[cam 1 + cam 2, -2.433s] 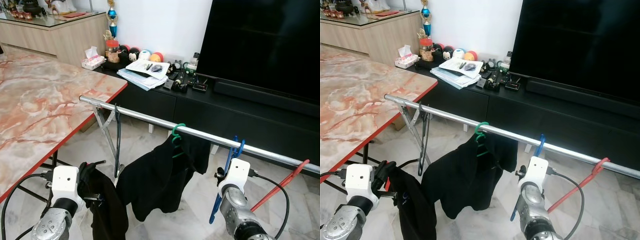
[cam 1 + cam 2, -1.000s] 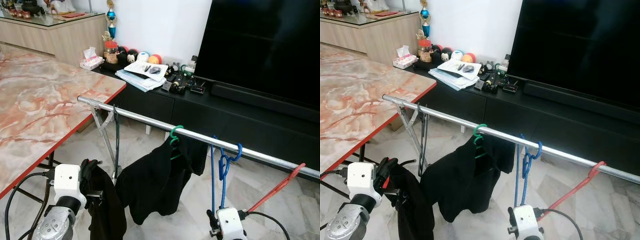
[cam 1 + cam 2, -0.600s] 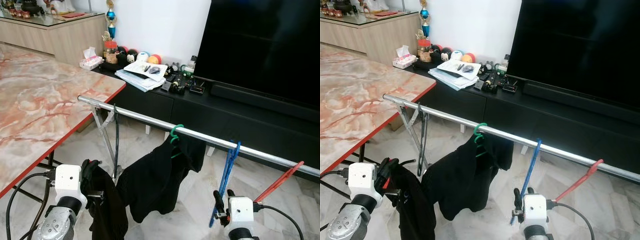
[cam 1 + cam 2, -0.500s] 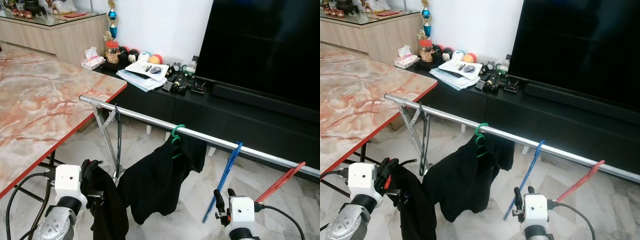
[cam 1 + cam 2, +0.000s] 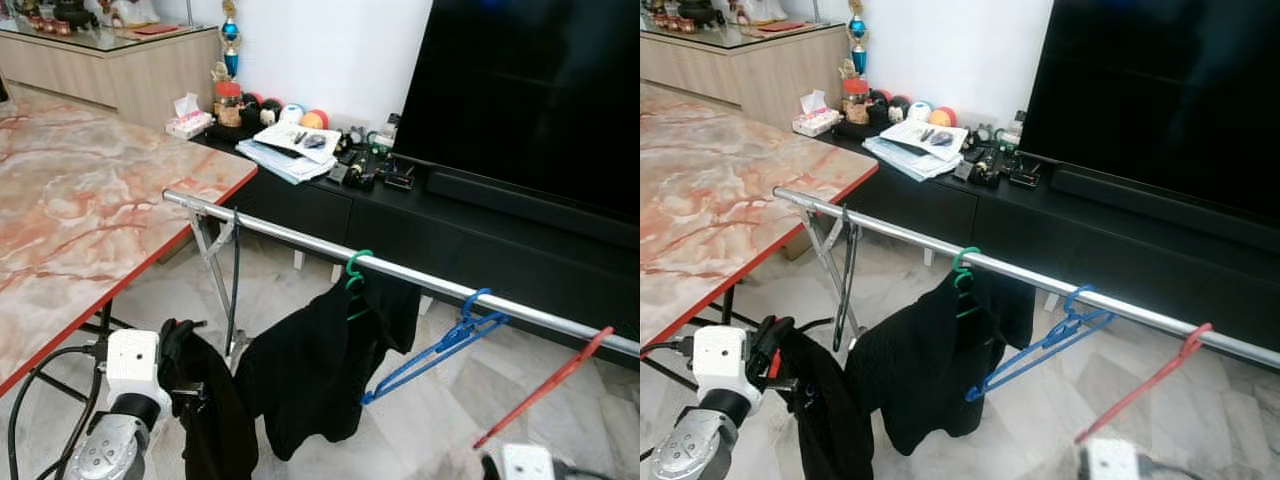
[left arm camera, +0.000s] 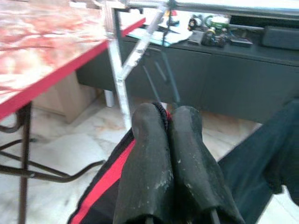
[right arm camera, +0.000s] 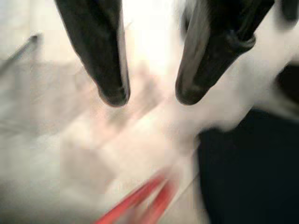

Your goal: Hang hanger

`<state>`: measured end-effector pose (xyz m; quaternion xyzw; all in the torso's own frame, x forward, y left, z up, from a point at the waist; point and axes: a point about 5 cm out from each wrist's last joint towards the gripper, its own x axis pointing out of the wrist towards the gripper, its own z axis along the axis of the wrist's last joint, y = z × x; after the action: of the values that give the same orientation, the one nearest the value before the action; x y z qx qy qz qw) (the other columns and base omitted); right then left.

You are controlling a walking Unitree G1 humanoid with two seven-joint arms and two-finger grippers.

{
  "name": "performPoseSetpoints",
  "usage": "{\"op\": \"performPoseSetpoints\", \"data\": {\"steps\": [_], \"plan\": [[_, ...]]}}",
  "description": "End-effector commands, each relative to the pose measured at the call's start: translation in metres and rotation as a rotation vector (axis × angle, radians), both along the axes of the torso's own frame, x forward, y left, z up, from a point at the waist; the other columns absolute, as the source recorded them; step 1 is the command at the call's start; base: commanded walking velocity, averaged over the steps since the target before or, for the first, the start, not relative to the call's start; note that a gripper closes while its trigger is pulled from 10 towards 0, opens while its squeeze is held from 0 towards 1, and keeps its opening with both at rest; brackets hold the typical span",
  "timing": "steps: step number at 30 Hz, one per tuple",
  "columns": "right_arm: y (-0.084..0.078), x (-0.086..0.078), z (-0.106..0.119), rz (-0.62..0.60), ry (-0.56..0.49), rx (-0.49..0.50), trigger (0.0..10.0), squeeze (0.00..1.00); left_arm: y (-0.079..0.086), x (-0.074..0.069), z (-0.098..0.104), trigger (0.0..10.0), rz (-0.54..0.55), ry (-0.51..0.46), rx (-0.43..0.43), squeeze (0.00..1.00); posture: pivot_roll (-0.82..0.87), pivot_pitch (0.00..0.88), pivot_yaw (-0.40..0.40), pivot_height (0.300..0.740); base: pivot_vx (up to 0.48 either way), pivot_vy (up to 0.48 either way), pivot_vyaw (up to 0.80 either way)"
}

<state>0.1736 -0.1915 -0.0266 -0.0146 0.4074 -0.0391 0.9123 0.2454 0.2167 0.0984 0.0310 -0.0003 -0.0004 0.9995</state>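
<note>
Blue hanger (image 5: pixel 440 343) hooked over the silver rail (image 5: pixel 300 236), tilted well off level, just right of the green hanger (image 5: pixel 356 268) carrying a black garment (image 5: pixel 318 362); hook resting on the rail, free of any gripper. Red hanger (image 5: pixel 545 383) hooked farther right on the same rail, also slanted. Left gripper (image 6: pixel 167 122) low at lower left beside the marble table (image 5: pixel 70 210), fingers (image 6: pixel 147 154) pressed together on a red-trimmed black garment (image 5: pixel 212 405) draped below it. Right gripper (image 7: pixel 152 98) low at lower right, fingers (image 7: pixel 105 51) spread with nothing between them, above blurred floor and a red streak. Black TV cabinet (image 5: pixel 420 220) with papers (image 5: pixel 290 145) and small clutter behind the rail.
</note>
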Motion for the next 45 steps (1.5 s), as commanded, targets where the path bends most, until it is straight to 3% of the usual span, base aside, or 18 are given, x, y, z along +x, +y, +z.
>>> {"op": "performPoseSetpoints", "data": {"steps": [1, 4, 8, 12, 17, 19, 30, 45], "plan": [[0.004, 0.006, -0.003, 0.054, 0.016, 0.008, 10.0, 0.0, 0.0, 0.003, 0.008, 10.0, -0.005, -0.037, 0.025, 0.0, 0.17, 0.0, -0.092, 0.74, 0.0, 0.0, 0.0], [0.006, 0.019, -0.009, 0.076, 0.033, 0.008, 10.0, 0.0, 0.001, 0.003, 0.009, 10.0, -0.002, -0.042, 0.025, 0.0, 0.17, 0.0, -0.095, 0.74, 0.0, 0.0, 0.0], [-0.001, 0.031, -0.02, -0.013, 0.072, -0.024, 10.0, 0.0, 0.002, 0.004, 0.01, 10.0, 0.004, -0.045, 0.027, 0.0, 0.18, 0.0, -0.09, 0.74, 0.0, 0.0, 0.0], [0.006, 0.016, -0.047, -0.008, 0.228, -0.014, 10.0, 0.0, 0.004, 0.005, 0.012, 10.0, 0.01, -0.048, 0.031, 0.0, 0.18, 0.0, -0.064, 0.74, 0.0, 0.0, 0.0], [0.013, 0.004, -0.058, 0.067, 0.266, -0.03, 10.0, 0.0, 0.008, 0.007, 0.016, 10.0, 0.032, -0.06, 0.025, 0.0, 0.18, 0.0, -0.044, 0.74, 0.0, 0.0, 0.0], [0.016, -0.008, -0.066, 0.111, 0.294, -0.041, 10.0, 0.0, 0.011, 0.009, 0.024, 10.0, 0.05, -0.081, 0.033, 0.0, 0.22, 0.0, -0.032, 0.74, 0.0, 0.0, 0.21], [0.017, -0.027, -0.076, 0.153, 0.366, -0.075, 10.0, 0.0, 0.012, 0.01, 0.027, 10.0, 0.06, -0.082, 0.019, 0.0, 0.21, 0.016, -0.009, 0.74, 0.0, 0.0, 0.76], [0.017, -0.036, -0.079, 0.169, 0.389, -0.084, 10.0, 0.0, 0.007, 0.009, 0.027, 10.0, 0.056, -0.085, 0.014, 0.0, 0.22, 0.009, -0.011, 0.74, 0.0, 0.0, 0.8]]}}
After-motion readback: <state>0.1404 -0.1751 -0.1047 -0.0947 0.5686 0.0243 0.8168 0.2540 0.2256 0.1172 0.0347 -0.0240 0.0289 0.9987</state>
